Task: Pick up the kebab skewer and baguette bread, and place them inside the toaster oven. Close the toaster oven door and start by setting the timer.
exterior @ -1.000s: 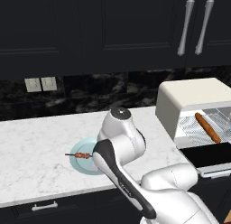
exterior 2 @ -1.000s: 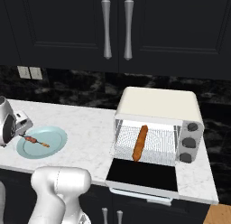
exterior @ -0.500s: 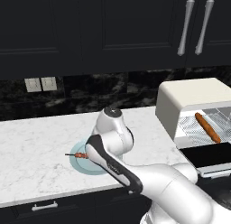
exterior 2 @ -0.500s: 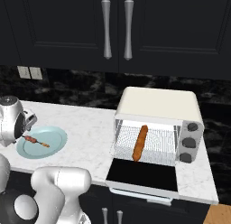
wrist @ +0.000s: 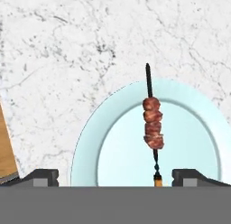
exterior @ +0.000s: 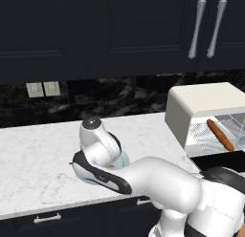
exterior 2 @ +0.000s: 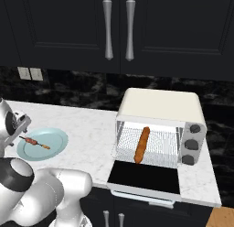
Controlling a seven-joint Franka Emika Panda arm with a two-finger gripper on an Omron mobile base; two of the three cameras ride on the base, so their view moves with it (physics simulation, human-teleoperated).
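Hand view: skewer (wrist: 152, 123) lies across the pale blue plate (wrist: 90, 146), its dark tip running out past the plate's far rim over the marble counter (wrist: 67, 47); meat chunks bunched at mid-stick, orange end nearest the camera. Gripper (wrist: 115, 177) hangs over the plate, jaws wide apart, one fingertip either side of the skewer's near end, nothing between them touching. Right base view: skewer (exterior 2: 34, 142) on the plate (exterior 2: 55, 146) near the counter's left end, close to the front edge, with the hand above and left of it; this view gives the oven (exterior 2: 160, 127) face-on at the counter's right end, door (exterior 2: 145, 176) dropped flat over the front edge, baguette (exterior 2: 142, 144) lying front-to-back on the wire rack inside, three knobs (exterior 2: 192, 143) on the right panel. Left base view: the arm's white links cover most of the plate (exterior: 123, 159), so the skewer cannot be made out there; the baguette (exterior: 220, 134) shows slantwise inside the oven (exterior: 201, 112) at the right. Black cabinets with silver handles (exterior 2: 119, 29) overhead, wall sockets (exterior: 43, 89) on the dark backsplash to the left. Bare marble between plate and oven
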